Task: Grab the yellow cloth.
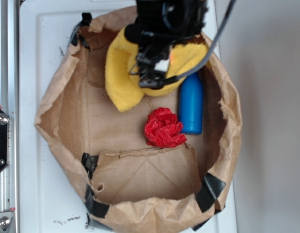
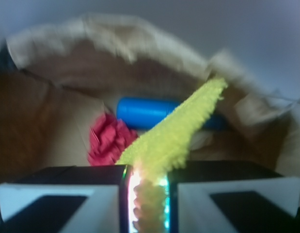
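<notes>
The yellow cloth [image 1: 121, 73] is a fuzzy towel held up over the back of the brown paper bag [image 1: 57, 111], partly hidden under the black arm. My gripper [image 1: 152, 73] sits over the cloth's middle. In the wrist view a fold of the yellow cloth [image 2: 179, 131] rises from between the two jaws, which are pressed close on it, so my gripper [image 2: 149, 199] is shut on the cloth.
A blue bottle [image 1: 191, 103] lies to the right of the cloth, and a red wad [image 1: 163, 127] sits just in front of it. In the wrist view the blue bottle [image 2: 140, 112] and red wad [image 2: 108, 138] lie beyond the jaws. The bag's crumpled walls ring everything.
</notes>
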`<state>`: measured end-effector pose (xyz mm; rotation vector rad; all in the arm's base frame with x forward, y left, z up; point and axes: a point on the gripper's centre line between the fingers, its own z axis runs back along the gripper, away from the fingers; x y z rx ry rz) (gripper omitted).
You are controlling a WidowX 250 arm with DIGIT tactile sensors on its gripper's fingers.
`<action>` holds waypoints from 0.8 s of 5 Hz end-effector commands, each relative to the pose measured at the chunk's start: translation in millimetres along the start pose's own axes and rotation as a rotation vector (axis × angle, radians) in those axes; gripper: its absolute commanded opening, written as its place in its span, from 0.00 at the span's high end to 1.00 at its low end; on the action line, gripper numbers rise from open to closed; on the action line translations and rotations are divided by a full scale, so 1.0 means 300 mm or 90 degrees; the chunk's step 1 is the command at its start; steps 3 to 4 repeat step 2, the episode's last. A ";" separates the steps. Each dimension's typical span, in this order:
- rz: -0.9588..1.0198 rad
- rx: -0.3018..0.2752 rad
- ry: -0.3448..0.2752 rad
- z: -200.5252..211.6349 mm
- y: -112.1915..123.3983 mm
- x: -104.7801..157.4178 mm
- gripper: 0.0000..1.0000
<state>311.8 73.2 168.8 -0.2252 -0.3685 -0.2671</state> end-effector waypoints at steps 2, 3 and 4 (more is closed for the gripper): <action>-0.067 0.056 -0.052 0.151 -0.118 0.005 1.00; -0.067 0.056 -0.052 0.151 -0.118 0.005 1.00; -0.067 0.056 -0.052 0.151 -0.118 0.005 1.00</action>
